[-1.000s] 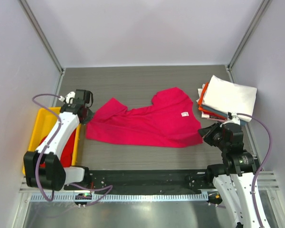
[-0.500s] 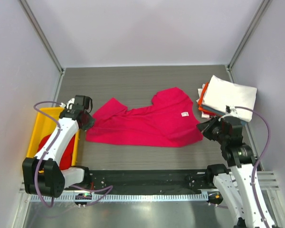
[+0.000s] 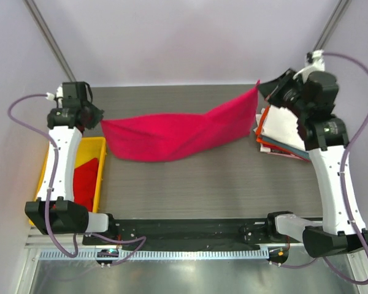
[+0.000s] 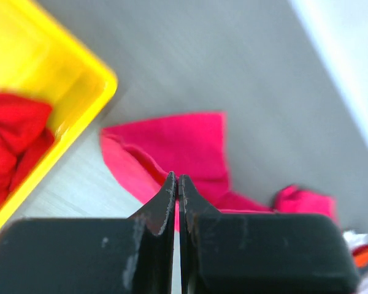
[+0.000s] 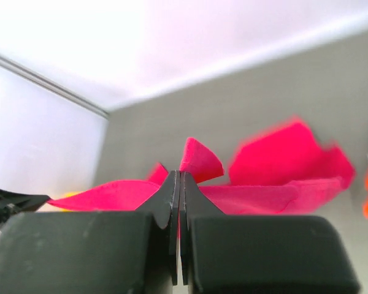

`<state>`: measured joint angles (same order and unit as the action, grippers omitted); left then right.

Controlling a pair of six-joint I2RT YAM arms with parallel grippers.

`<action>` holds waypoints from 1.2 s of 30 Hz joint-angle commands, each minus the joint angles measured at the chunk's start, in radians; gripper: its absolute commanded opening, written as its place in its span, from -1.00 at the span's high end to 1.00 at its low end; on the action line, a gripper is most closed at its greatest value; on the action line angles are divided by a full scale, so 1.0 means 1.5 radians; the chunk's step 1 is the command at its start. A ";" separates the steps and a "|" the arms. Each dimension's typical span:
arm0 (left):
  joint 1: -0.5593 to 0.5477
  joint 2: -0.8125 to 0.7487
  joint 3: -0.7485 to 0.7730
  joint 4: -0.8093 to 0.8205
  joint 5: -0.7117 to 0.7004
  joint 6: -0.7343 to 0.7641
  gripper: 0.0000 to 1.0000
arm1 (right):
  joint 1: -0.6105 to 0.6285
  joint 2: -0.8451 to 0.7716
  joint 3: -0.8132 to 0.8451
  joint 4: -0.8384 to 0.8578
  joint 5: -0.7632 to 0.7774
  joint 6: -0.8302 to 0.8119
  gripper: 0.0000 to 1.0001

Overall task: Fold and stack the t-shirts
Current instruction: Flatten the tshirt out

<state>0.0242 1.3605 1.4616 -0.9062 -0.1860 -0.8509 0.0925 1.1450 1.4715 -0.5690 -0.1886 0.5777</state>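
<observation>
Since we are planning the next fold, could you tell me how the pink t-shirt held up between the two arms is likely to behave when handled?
Probably very floppy: the pink t-shirt sags in a curve between the left fingers and right fingers. Likely light, since two small pinches hold it up. Set down, it will probably crumple unless kept taut.

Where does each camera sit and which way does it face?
Top external: above, behind the bases, facing down; both arms show, left gripper and right gripper holding the pink t-shirt.
Left wrist: on the left arm, facing down past its fingers at the yellow tray.
Right wrist: on the right arm, facing along the shirt past its fingers.
All share the pink t-shirt.
</observation>
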 commanded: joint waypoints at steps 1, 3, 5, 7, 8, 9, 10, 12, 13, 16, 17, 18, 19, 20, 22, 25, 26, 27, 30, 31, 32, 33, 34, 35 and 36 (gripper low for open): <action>0.020 -0.023 0.112 -0.069 0.016 0.031 0.99 | 0.004 -0.012 0.174 0.050 -0.033 -0.037 0.98; 0.020 -0.054 0.169 -0.084 0.015 0.033 0.99 | 0.003 -0.018 0.243 0.051 -0.027 -0.049 0.98; 0.021 -0.114 0.183 -0.078 0.015 0.026 0.99 | 0.004 -0.046 0.275 0.051 -0.009 -0.057 0.98; 0.020 -0.160 0.185 -0.053 0.015 0.011 0.99 | 0.004 -0.076 0.298 0.056 0.009 -0.068 0.98; 0.021 -0.190 0.183 -0.040 0.015 0.006 0.99 | 0.004 -0.112 0.300 0.061 0.030 -0.074 0.98; 0.020 -0.236 0.177 -0.019 0.015 0.000 0.99 | 0.003 -0.131 0.299 0.073 0.040 -0.079 0.98; 0.021 -0.261 0.176 -0.010 0.014 -0.010 0.99 | 0.004 -0.152 0.296 0.079 0.052 -0.090 0.98; 0.020 -0.314 0.180 0.007 0.011 -0.018 0.99 | 0.003 -0.209 0.291 0.093 0.081 -0.097 0.97; 0.020 -0.327 0.191 0.008 0.008 -0.023 0.99 | 0.003 -0.224 0.291 0.096 0.087 -0.099 0.97; 0.020 -0.356 0.239 0.013 0.015 -0.035 0.99 | 0.004 -0.275 0.301 0.101 0.101 -0.109 0.98; 0.020 -0.357 0.256 0.011 0.020 -0.038 0.99 | 0.003 -0.282 0.306 0.101 0.106 -0.113 0.98; 0.020 -0.355 0.273 0.008 0.029 -0.039 0.99 | 0.004 -0.288 0.323 0.100 0.108 -0.113 0.98; 0.020 -0.343 0.297 0.001 0.032 -0.040 0.99 | 0.003 -0.288 0.332 0.099 0.112 -0.114 0.98; 0.020 -0.333 0.340 -0.015 0.034 -0.041 0.99 | 0.004 -0.285 0.344 0.097 0.113 -0.115 0.98; 0.021 -0.306 0.389 -0.037 0.035 -0.040 0.99 | 0.004 -0.269 0.382 0.092 0.112 -0.113 0.98; 0.021 -0.279 0.435 -0.074 0.024 -0.036 0.99 | 0.004 -0.241 0.403 0.085 0.106 -0.099 0.98; 0.020 -0.276 0.422 -0.079 0.021 -0.036 0.99 | 0.004 -0.233 0.401 0.082 0.104 -0.093 0.98; 0.020 -0.275 0.405 -0.078 0.018 -0.033 0.99 | 0.004 -0.227 0.384 0.081 0.103 -0.081 0.98; 0.020 -0.277 0.291 -0.048 0.017 -0.023 0.99 | 0.004 -0.202 0.322 0.082 0.090 -0.068 0.98; 0.020 -0.275 0.262 -0.042 0.017 -0.019 0.99 | 0.004 -0.194 0.304 0.081 0.090 -0.058 0.98; 0.021 -0.275 0.235 -0.024 0.020 -0.017 0.99 | 0.004 -0.181 0.284 0.083 0.091 -0.054 0.98; 0.021 -0.273 0.172 -0.012 0.024 -0.016 0.99 | 0.003 -0.173 0.242 0.090 0.092 -0.049 0.98; 0.020 -0.272 0.144 0.004 0.026 -0.017 0.99 | 0.004 -0.166 0.224 0.093 0.090 -0.043 0.98; 0.020 -0.271 0.110 0.039 0.030 -0.018 0.99 | 0.003 -0.147 0.206 0.102 0.090 -0.039 0.98; 0.021 -0.267 0.086 0.056 0.030 -0.021 0.99 | 0.003 -0.138 0.175 0.107 0.089 -0.034 0.98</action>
<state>0.0521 0.9314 1.6802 -0.9234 -0.1455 -0.9012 0.0944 0.8349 1.8282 -0.4164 -0.0589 0.4881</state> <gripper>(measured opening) 0.008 0.021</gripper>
